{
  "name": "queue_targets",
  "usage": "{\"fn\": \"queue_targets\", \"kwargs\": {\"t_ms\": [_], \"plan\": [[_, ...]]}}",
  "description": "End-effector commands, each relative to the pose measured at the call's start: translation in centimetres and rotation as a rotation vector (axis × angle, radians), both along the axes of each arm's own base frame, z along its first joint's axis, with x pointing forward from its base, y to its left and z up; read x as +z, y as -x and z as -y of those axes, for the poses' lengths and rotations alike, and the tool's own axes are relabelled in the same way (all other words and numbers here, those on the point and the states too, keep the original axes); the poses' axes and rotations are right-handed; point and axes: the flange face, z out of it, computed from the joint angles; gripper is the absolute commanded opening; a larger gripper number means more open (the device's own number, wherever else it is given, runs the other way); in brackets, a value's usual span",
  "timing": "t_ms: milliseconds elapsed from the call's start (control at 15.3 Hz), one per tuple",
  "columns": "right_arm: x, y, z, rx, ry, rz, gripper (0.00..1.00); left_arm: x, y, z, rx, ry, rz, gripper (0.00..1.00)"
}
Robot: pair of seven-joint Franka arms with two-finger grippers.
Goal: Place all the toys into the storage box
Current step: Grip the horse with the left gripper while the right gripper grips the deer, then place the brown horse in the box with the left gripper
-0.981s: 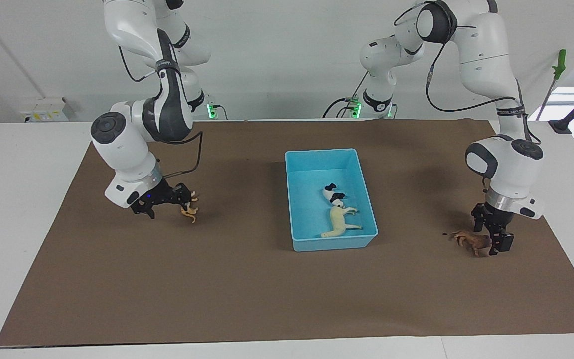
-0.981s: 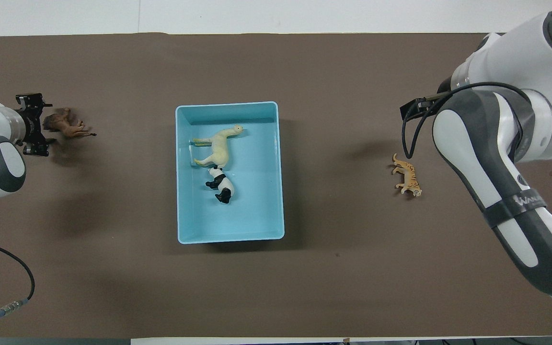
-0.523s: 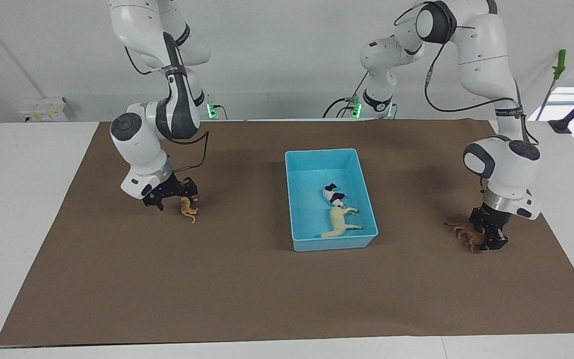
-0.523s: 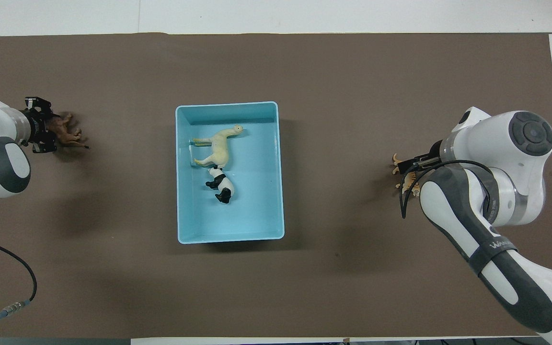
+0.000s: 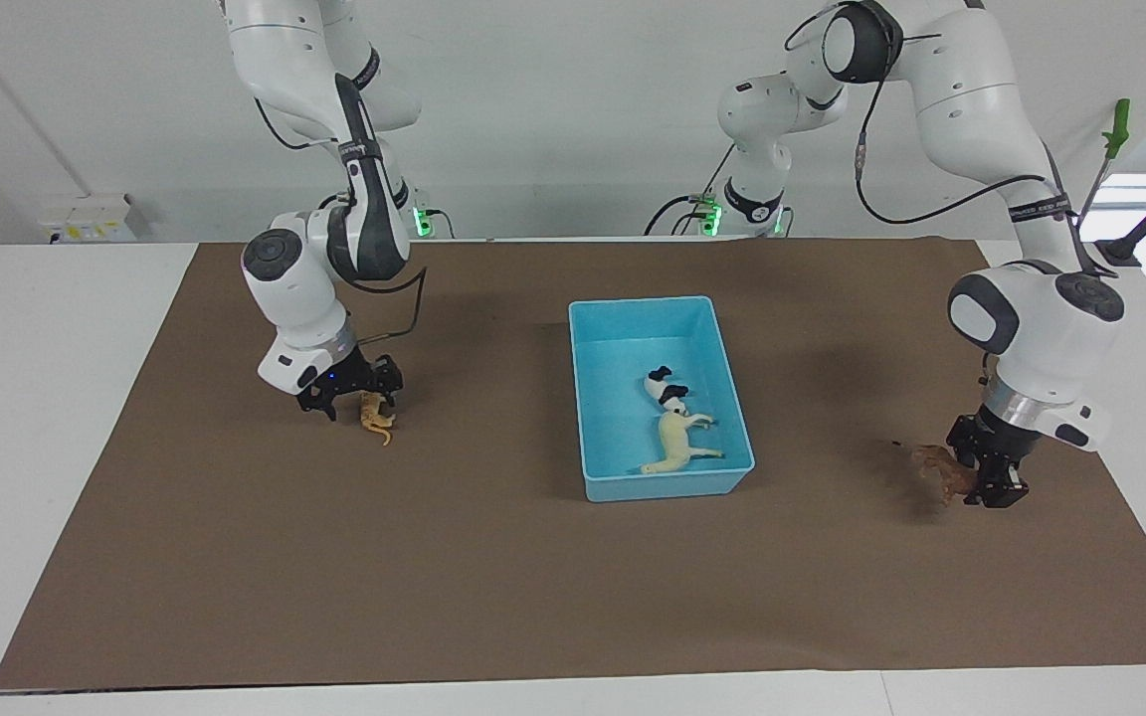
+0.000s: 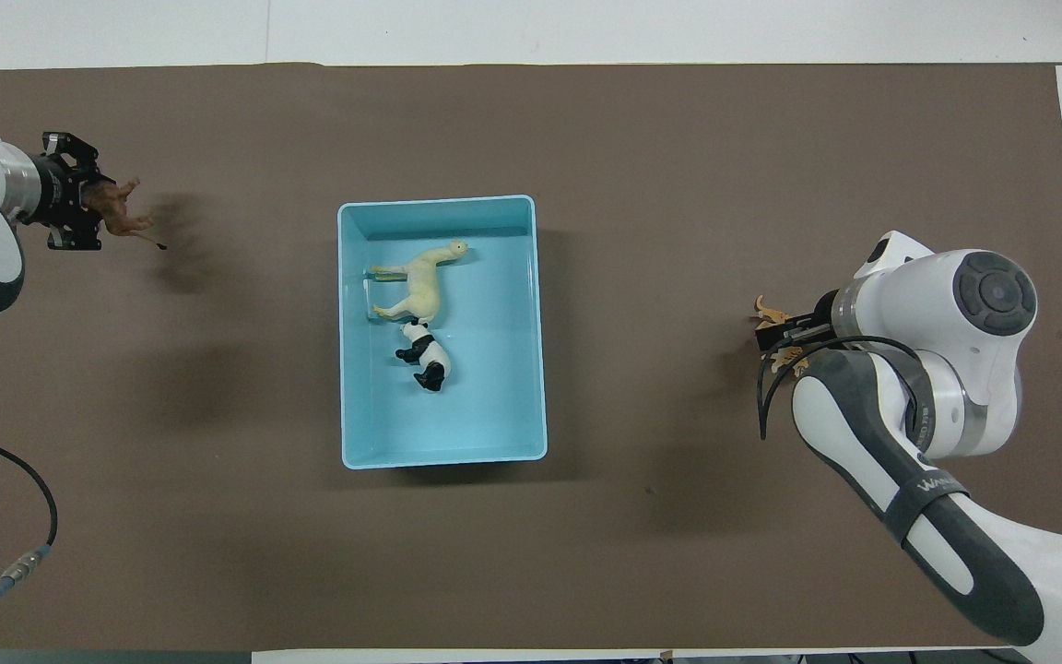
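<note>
Facing view, left fingers now clamped on lion, lifted, right fingers apart over tiger.

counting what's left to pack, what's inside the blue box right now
Inside the storage box lie the cream-white horse and the panda, both on their sides and touching. The rest of its floor is bare; nothing hides any part of it.

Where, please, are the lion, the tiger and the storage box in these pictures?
lion (image 5: 939,471): facing view, on its brown body.
tiger (image 5: 373,415): facing view, on its orange body.
storage box (image 6: 443,459): overhead view, on the rim nearest the robots.
</note>
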Motion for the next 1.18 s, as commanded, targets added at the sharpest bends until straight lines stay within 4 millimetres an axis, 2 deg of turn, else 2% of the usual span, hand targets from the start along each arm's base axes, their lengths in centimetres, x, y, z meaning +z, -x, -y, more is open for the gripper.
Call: {"fn": "queue_targets", "kwargs": {"t_ms": [0,131,196,327,458,523,589,654,720,785,850,916,1047,1112], "plan": [[-0.9,0.8,0.0,0.021,0.006,0.003,0.99,5.7,1.5,5.5,-0.065,0.024,-0.050,0.14],[-1.3,0.9,0.0,0.021,0.006,-0.004,0.94,8.1,3.4,11.8,-0.160,0.029,-0.118,0.14],[-1.3,0.9,0.0,0.021,0.007,-0.006,0.88,8.3,4.5,16.0,-0.195,0.030,-0.143,0.14],[-1.4,0.9,0.1,0.018,0.007,-0.009,0.67,7.5,6.9,23.5,-0.251,0.029,-0.163,0.14],[-1.5,1.0,0.1,0.011,0.006,-0.013,0.19,5.5,11.0,29.8,-0.362,0.012,-0.171,0.14],[-1.5,1.0,0.2,0.009,0.006,-0.016,0.03,4.2,13.2,31.8,-0.407,0.004,-0.159,0.15],[-1.5,1.0,0.3,0.008,0.007,-0.019,0.00,2.6,15.3,33.2,-0.443,0.002,-0.126,0.20],[-1.2,0.8,0.5,0.001,0.005,-0.020,0.00,1.7,16.8,34.4,-0.468,0.007,-0.084,0.44],[-0.4,0.1,0.6,0.000,0.003,-0.019,0.00,1.7,16.8,34.6,-0.473,0.009,-0.068,0.87],[1.3,-0.8,0.5,0.001,0.000,-0.024,0.00,2.0,16.8,34.6,-0.489,-0.002,-0.079,1.00],[3.5,-2.2,0.5,0.001,-0.004,-0.028,0.00,2.7,16.7,34.5,-0.492,-0.012,-0.105,1.00],[5.8,-3.5,0.3,-0.004,-0.011,-0.023,0.00,4.7,16.6,34.3,-0.491,-0.014,-0.106,1.00],[10.8,-6.1,-1.4,-0.052,-0.031,-0.001,0.00,9.0,16.7,33.3,-0.521,-0.049,-0.098,1.00],[13.2,-7.4,-2.4,-0.083,-0.044,0.013,0.00,11.4,16.8,31.7,-0.541,-0.066,-0.098,1.00]]}}
